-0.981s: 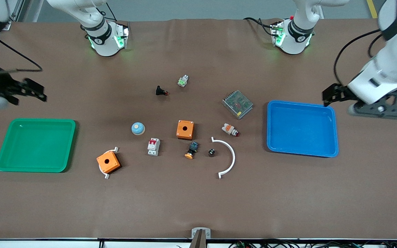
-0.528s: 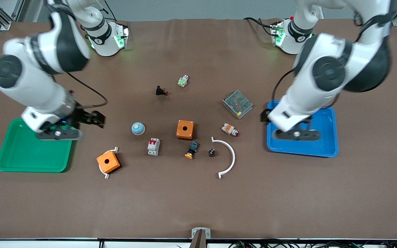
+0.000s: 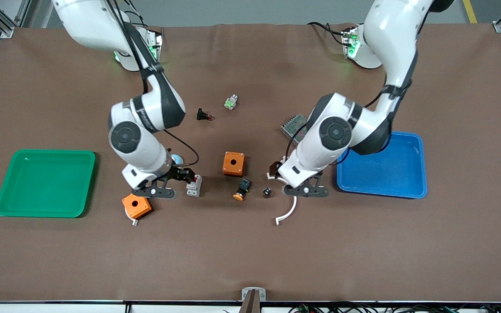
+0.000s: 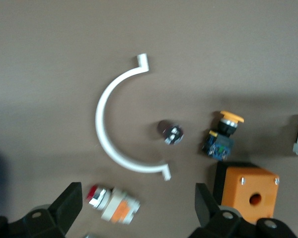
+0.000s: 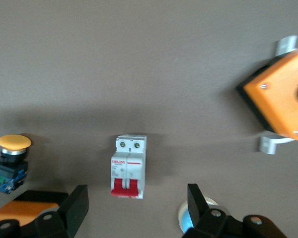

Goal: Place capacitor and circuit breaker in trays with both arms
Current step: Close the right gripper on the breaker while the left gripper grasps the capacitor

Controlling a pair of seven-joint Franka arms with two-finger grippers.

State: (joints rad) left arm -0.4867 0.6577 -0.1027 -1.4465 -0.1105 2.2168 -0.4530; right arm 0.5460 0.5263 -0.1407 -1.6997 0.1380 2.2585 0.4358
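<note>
Hovering over the circuit breaker near mid-table (toward the front-camera edge), the right gripper has fingers spread, gripping nothing. Left gripper, likewise spread, hangs near the capacitor, which sits on the table.

The capacitor was a tiny black cylinder with a silvery top, sitting on the brown table inside the curve of a white arc piece. The circuit breaker was a white-grey block with red levers, lying flat, toward the right arm's end.
</note>
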